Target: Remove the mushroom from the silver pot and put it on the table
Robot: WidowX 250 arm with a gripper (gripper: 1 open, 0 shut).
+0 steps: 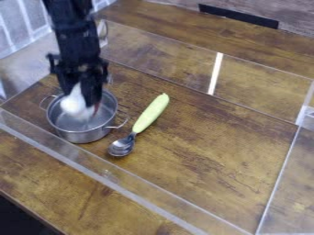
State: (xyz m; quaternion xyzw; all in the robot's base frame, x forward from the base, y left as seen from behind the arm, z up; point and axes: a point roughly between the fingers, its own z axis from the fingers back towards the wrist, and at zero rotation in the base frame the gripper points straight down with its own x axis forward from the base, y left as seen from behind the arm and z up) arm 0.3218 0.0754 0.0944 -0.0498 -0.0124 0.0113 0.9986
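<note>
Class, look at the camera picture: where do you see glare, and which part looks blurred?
Camera view: a bright streak of glare on the acrylic wall; the claw and mushroom above the silver pot are motion-blurred; the spoon stays sharper.
</note>
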